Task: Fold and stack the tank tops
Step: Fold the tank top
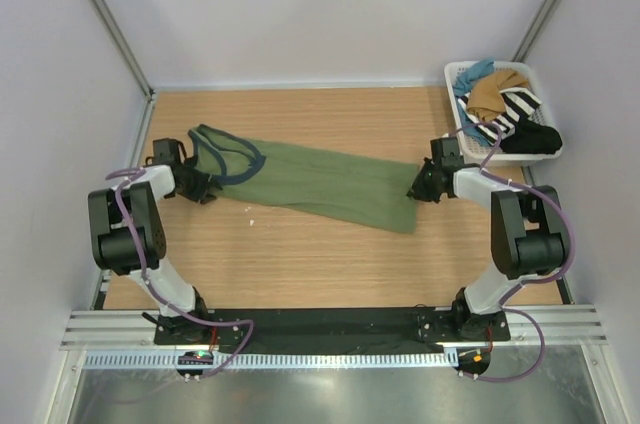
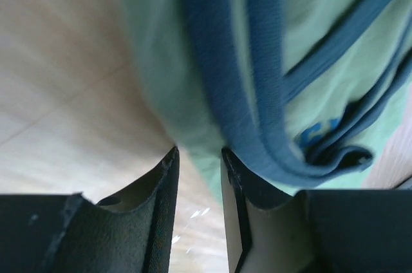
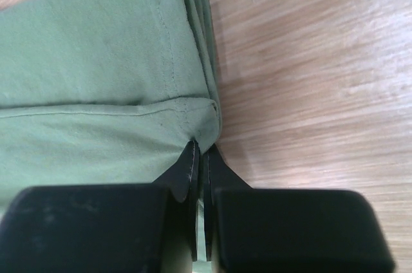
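The olive green tank top (image 1: 310, 184) with dark blue-grey trim lies folded lengthwise across the table, strap end to the left. My left gripper (image 1: 205, 187) is at the strap end. In the left wrist view its jaws (image 2: 199, 154) stand apart, with the cloth edge (image 2: 161, 80) and trim (image 2: 257, 93) at their tips. My right gripper (image 1: 415, 191) is at the hem end, shut on the hem corner (image 3: 199, 147) of the green top (image 3: 84, 60). The tan-brown tank top (image 1: 495, 94) lies crumpled in the basket.
A white basket (image 1: 455, 74) stands at the back right corner; it also holds a black-and-white striped garment (image 1: 510, 112), a black garment (image 1: 535, 137) and a blue piece of cloth (image 1: 470, 77). Grey walls enclose the wooden table (image 1: 300, 254).
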Motion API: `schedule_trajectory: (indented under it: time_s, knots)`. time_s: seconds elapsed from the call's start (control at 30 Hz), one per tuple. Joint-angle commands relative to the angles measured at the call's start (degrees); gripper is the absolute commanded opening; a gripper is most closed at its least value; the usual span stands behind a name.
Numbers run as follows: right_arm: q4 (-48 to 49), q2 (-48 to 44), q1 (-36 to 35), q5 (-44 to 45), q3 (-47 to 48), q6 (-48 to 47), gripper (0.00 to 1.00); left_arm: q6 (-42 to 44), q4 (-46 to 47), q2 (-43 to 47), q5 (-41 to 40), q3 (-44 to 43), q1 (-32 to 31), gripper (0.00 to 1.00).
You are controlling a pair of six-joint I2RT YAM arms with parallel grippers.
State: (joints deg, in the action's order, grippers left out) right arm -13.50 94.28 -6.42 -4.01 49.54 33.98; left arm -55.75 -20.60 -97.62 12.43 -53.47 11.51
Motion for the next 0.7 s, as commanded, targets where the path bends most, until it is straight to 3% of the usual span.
schedule_trajectory:
  time_s: [0.0,0.2,0.4,0.57,0.63,0.67]
  knots:
    - [-0.92,-2.69,-0.18,-0.12,-1.72,0.39,0.01,-0.94,4.16,-4.31,-1.26,-3.12,-0.70,0.33]
    - [-2.06,-6.20,-4.21,0.05,-5.06,3.19,0.01,-2.00,4.52,-12.05,-2.67,-10.76,-1.22,0.33]
    - [-2.77,-12.70,-12.29,0.58,-12.08,10.83,0.03,-2.09,3.73,-25.84,-2.41,-28.85,-5.44,0.34]
    - [-1.01,-19.20,-26.52,-0.20,-19.12,23.04,0.07,-1.91,0.06,-38.59,-1.97,-50.20,-12.81,0.35]
    - [-0.91,-21.23,-30.74,0.23,-19.92,25.69,0.14,-1.74,-1.54,-43.78,-1.71,-59.23,-15.97,0.36]
    - [-0.83,-23.07,-36.16,0.84,-19.92,27.01,0.23,-1.82,-2.59,-45.10,-1.70,-61.90,-17.03,0.37]
